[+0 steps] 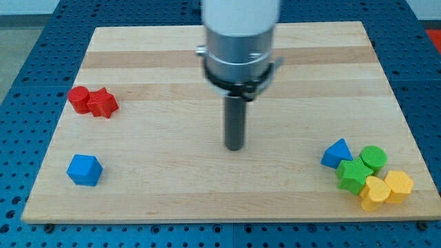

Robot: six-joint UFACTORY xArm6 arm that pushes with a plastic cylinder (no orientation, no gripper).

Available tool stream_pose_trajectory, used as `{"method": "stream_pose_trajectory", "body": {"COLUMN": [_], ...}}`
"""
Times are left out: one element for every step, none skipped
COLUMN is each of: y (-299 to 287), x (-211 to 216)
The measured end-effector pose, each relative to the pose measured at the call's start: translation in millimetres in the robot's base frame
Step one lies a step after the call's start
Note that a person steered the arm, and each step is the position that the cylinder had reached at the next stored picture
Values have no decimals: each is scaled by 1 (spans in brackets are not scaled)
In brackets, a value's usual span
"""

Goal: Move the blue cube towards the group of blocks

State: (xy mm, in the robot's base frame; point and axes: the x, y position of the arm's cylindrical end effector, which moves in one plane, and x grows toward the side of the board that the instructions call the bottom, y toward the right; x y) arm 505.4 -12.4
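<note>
No readable text anywhere — (no labels, numbers).

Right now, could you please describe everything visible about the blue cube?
The blue cube is a small, solid-looking matte block with softened edges, sitting flat on the wooden board near the view's bottom left. Nothing touches it: the red blocks lie above it, and my tip stands well to its right.
</note>
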Motion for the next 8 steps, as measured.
{"method": "stream_pose_trajectory", "body": {"y": [-58,-111,-164,-214,-274,-292,-292,-292], "x": [-5,-5,-5,-5,-5,-6,9,34]}}
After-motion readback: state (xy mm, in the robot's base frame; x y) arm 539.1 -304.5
